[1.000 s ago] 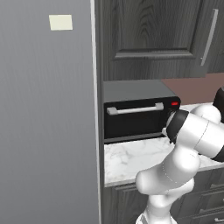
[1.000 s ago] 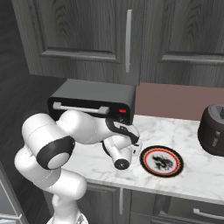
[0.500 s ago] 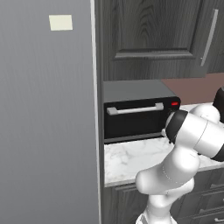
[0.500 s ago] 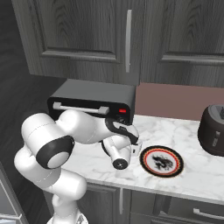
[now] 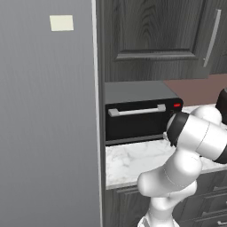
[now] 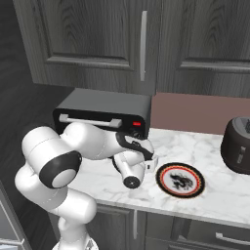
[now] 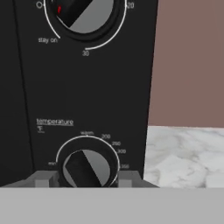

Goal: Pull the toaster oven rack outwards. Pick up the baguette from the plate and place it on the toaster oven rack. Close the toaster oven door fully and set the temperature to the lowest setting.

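Left base view: the toaster oven point(image 5: 139, 111), a black box w/ grey top, sat on the marble counter point(image 5: 133, 162) just right of a tall grey panel point(image 5: 48, 115). The toaster oven door point(image 5: 135, 119) was shut, its silver bar handle point(image 5: 136, 111) running horizontally near the top, w/ a small red light point(image 5: 177, 105) at upper right. The white arm point(image 5: 186, 155) rose from lower right and covered the oven's right front edge. Dark wood cabinets point(image 5: 159, 35) hung above.

Right base view: the oven stood at the back left of the counter, door closed, red light lit. The arm curled in front of it, wrist bent toward the oven's right front where the knobs are; the gripper point(image 6: 141, 146) was pressed close to that panel, its fingers hidden behind the wrist. The plate point(image 6: 180, 179), orange-red rim and dark patterned centre, lay on the counter just right of the wrist, apart from it. A large dark rounded toaster point(image 6: 238, 145) stood at far right.

Hand view: close on the oven's black control panel. The temperature knob point(image 7: 86, 168) sat low in frame, ringed by a dial w/ markings. The two grey finger tips point(image 7: 43, 179) sat either side of the knob, very near its edges; can't tell if they actually pinched it. A second knob point(image 7: 83, 13) sat above. Brown wall and marble to the right.
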